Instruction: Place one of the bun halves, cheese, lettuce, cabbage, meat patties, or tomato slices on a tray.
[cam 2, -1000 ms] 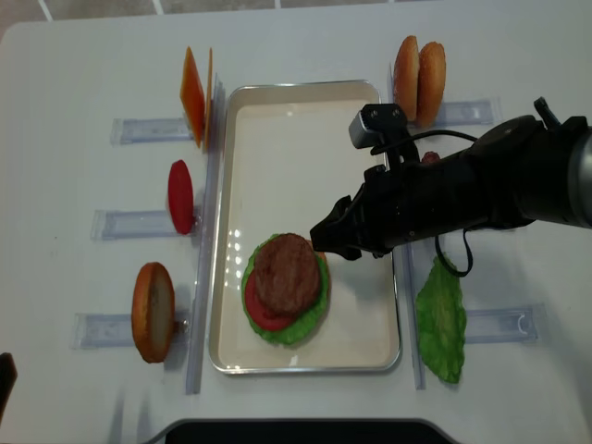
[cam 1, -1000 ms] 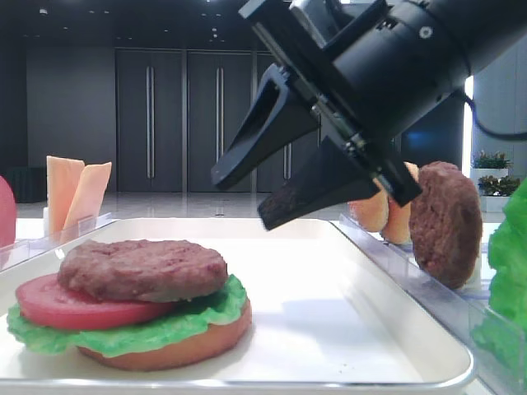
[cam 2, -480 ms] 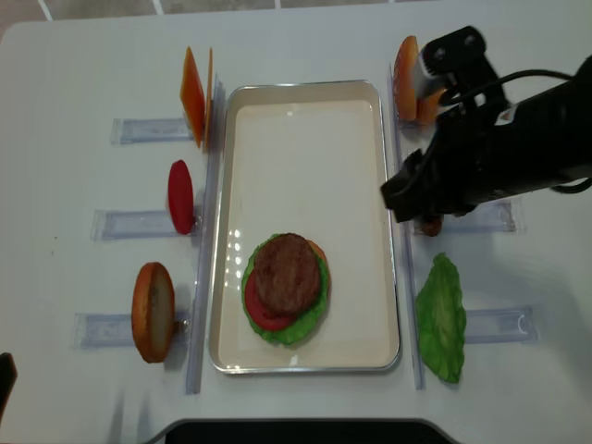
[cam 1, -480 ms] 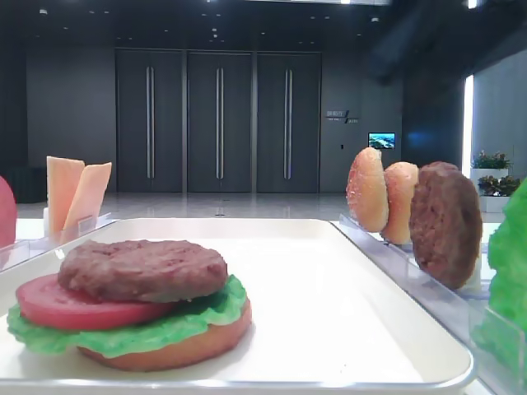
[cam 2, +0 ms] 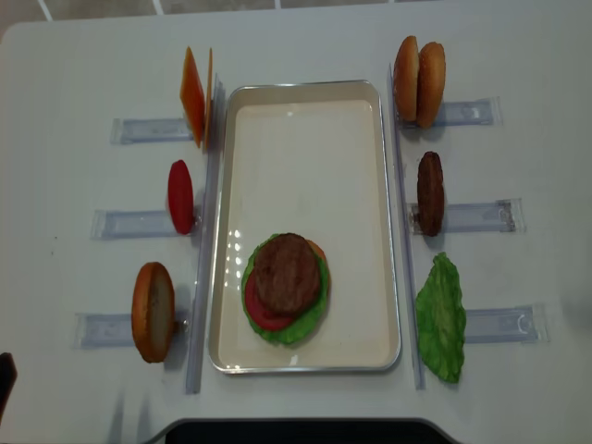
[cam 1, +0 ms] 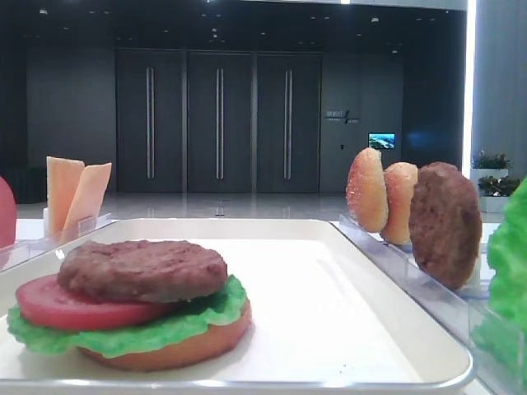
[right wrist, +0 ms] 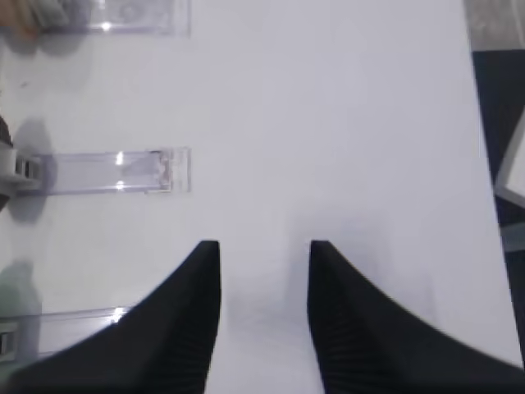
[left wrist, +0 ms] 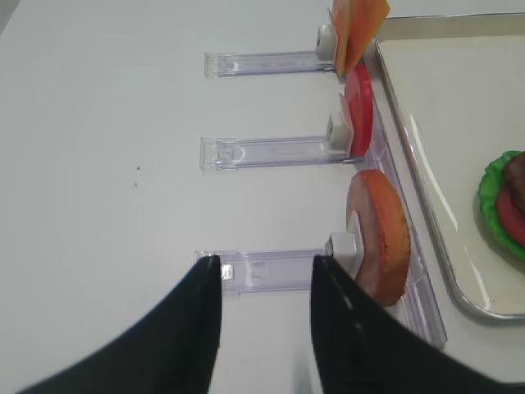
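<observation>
While the left tool (left wrist: 264, 271) hangs spread and empty over the bench (left wrist: 107, 205), a racked bun half (left wrist: 379, 234) stands just right of it, the tray (cam 2: 305, 166) beyond holding a stacked patty (cam 2: 287, 273). Farther right, the right tool (right wrist: 264, 254) gapes over bare bench, its base cut off.

i see a white tray (cam 2: 305, 148), a grainy brown patty (cam 2: 287, 271) over a red tomato slice (cam 2: 259, 314), and frilly green lettuce (cam 2: 441, 319).
</observation>
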`<move>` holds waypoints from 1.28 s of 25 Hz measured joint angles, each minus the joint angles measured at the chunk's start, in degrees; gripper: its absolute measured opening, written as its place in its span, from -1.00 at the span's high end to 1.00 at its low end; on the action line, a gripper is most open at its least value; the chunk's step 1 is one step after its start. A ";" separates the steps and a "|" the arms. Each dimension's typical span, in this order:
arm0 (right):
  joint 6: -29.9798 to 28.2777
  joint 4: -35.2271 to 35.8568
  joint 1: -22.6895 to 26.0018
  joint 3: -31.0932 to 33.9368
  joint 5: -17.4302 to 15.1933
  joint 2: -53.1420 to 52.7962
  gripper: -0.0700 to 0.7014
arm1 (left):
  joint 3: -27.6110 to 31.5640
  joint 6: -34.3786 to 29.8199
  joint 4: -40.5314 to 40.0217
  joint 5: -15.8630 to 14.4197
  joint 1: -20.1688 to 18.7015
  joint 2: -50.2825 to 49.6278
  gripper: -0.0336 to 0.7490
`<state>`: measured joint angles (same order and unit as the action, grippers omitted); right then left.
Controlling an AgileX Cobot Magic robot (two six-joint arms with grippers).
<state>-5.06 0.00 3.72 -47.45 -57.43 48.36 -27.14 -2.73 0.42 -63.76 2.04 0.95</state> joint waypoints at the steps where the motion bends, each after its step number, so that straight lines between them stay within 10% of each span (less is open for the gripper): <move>1: 0.68 0.00 0.40 0.52 -0.49 -4.34 0.17 | 0.00 0.00 0.00 0.00 0.00 0.00 0.19; 14: 4.59 0.00 0.65 9.53 -7.62 -27.79 0.18 | 0.00 0.00 0.00 0.00 0.00 0.00 0.19; 32: 7.08 0.00 0.03 18.31 -7.59 -43.96 0.18 | 0.00 0.00 0.00 0.00 0.00 0.00 0.19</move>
<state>2.02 0.00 3.75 -29.14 -65.02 4.41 -27.14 -2.73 0.42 -63.76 2.04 0.95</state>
